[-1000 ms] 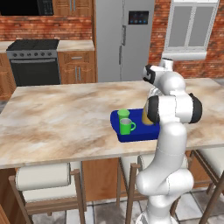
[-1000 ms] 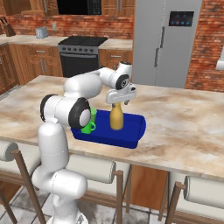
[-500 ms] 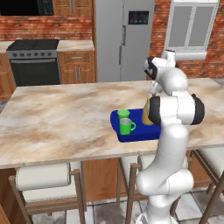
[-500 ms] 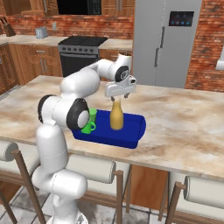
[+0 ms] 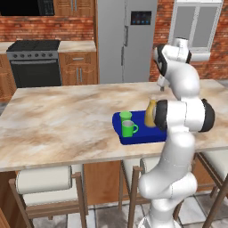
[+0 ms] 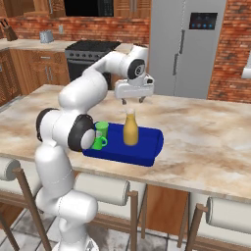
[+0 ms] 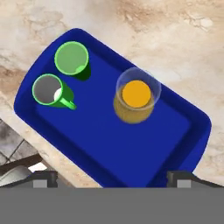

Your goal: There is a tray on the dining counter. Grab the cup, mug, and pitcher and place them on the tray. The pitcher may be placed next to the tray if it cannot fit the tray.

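Left base view: dining counter (image 5: 67,120), beige marbled top; tray (image 5: 133,136), deep blue, near the front edge at about 4 o'clock of the slab, carrying cup (image 5: 125,117), mug (image 5: 129,128) just in front of it, and pitcher (image 5: 151,113), half hidden behind the arm's elbow. All three task items appear delivered, so the placing looks complete. Right base view: gripper (image 6: 133,100) hangs directly above the pitcher (image 6: 130,127), jaws spread wide, clear of its neck and holding nothing; this reads as a release with the hand lifted off. Pitcher upright at tray centre; cup (image 6: 102,128) and mug (image 6: 99,142) at its 9 o'clock, part-masked by the elbow. Refrigerator (image 6: 188,46) and stove (image 6: 90,59) well behind; nothing obstructs a withdrawal. Hand view: tray (image 7: 105,144) seen from above; cup (image 7: 72,59) at 11 o'clock, mug (image 7: 49,90) at 9 o'clock with handle toward the pitcher (image 7: 136,98), which stands apart from both.
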